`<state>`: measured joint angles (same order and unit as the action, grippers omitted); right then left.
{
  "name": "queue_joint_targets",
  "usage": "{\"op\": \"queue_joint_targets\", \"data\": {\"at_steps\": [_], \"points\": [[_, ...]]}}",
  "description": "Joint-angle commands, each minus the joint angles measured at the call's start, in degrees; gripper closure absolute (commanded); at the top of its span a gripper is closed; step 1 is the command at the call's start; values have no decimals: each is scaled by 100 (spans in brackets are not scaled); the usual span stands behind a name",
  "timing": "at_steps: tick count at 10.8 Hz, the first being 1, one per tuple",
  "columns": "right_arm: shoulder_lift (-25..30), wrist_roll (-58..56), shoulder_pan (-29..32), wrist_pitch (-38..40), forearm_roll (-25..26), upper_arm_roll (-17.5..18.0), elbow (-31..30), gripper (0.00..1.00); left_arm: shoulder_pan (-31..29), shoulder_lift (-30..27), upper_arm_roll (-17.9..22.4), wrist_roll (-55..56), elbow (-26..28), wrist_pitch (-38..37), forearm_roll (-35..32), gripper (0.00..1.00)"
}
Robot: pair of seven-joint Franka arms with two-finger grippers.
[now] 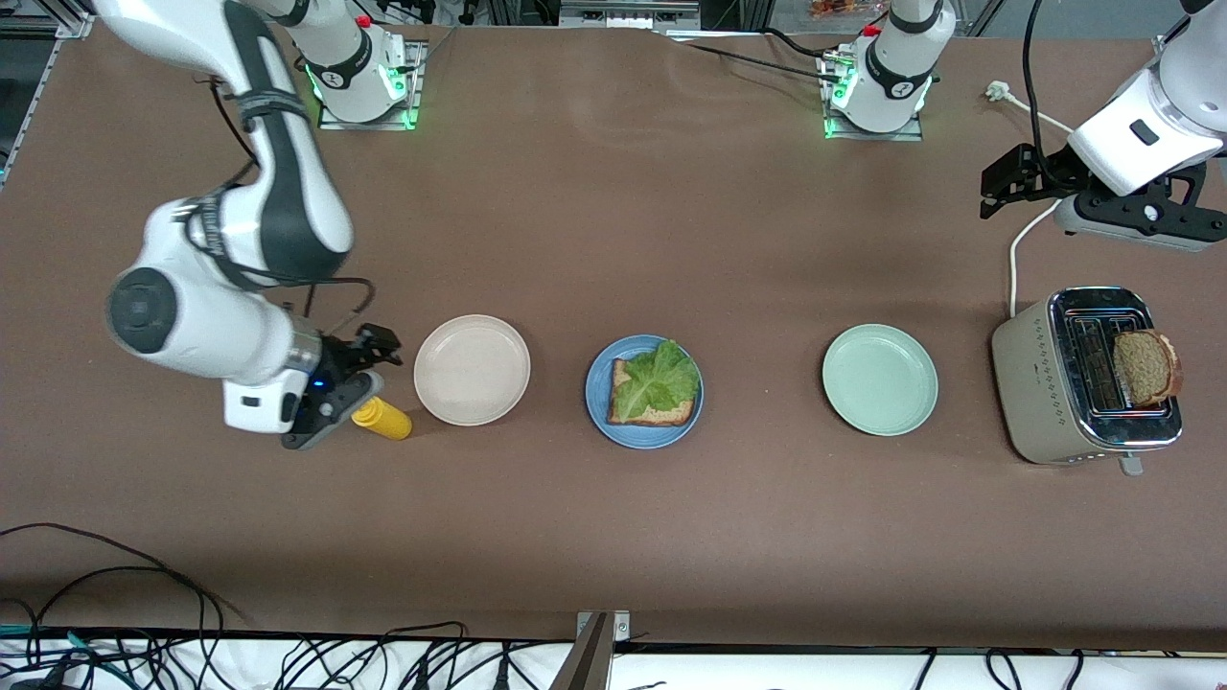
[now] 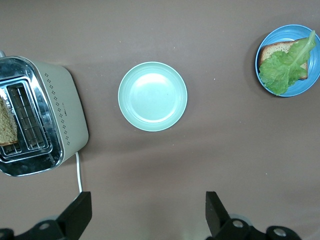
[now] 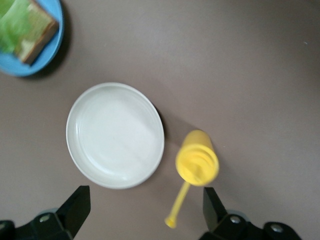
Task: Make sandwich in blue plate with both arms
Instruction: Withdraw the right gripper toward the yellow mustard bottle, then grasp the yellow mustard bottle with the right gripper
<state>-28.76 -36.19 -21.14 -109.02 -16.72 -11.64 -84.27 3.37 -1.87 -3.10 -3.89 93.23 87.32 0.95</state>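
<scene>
Three plates lie in a row across the brown worktop (image 1: 613, 537): a cream plate (image 1: 472, 369) toward the right arm's end, the blue plate (image 1: 643, 391) in the middle, and a mint plate (image 1: 879, 379) toward the left arm's end. There are two bread slices, one lettuce leaf, one yellow bottle and one toaster.

One slice (image 1: 661, 412) lies flat on the blue plate, brown with a darker crust, and a ruffled green lettuce leaf (image 1: 657, 379) covers most of it, reaching the plate's rim. The second slice (image 1: 1145, 367) stands upright in a slot of the beige-and-chrome toaster (image 1: 1040, 383), which sits at the left arm's end, beside the mint plate.

The yellow bottle (image 1: 381, 419) stands just beside the cream plate, on the side toward the right arm's end. In the right wrist view its thin nozzle points out from the cap.

The right hand (image 1: 350, 379) hangs low over the bottle with its fingers (image 3: 75, 212) wide apart and nothing between them. The cream plate lies between it and the blue plate.

The left hand (image 1: 1002, 182) is up over bare worktop near the toaster, fingers (image 2: 77, 217) spread and empty. It is well apart from the blue plate, with the mint plate between them.
</scene>
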Motion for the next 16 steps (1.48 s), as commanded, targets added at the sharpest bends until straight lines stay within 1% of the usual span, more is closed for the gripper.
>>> {"op": "queue_joint_targets", "data": {"at_steps": [1,3,6,9,11,12,13,14,16], "points": [[309,-2395,863,231,-936,136,-581,0,-20,20,2,2,-95,-93,125,0],[248,-3530,1277,249,-1393,136,-731,0,-20,20,2,2,-95,-84,125,0],[-164,-5270,1761,258,-2517,136,-767,0,-20,20,11,11,-95,-84,195,0],[-770,-6783,2122,539,-3756,110,-740,0,-38,38,11,11,-95,-84,204,0],[-912,-6928,2175,531,-3865,109,-740,0,-29,117,2,11,-165,-75,204,0],[-1052,-7215,2175,513,-4074,118,-740,0,-20,117,2,11,-165,-75,204,0],[-1218,-7653,2166,530,-4598,110,-749,0,-20,126,2,2,-165,-75,204,0],[-1403,-7832,2132,522,-4830,101,-749,0,-29,187,2,2,-174,-75,204,0],[-1676,-8147,2122,478,-5050,109,-740,0,-29,205,2,-7,-183,-57,204,0]]}}
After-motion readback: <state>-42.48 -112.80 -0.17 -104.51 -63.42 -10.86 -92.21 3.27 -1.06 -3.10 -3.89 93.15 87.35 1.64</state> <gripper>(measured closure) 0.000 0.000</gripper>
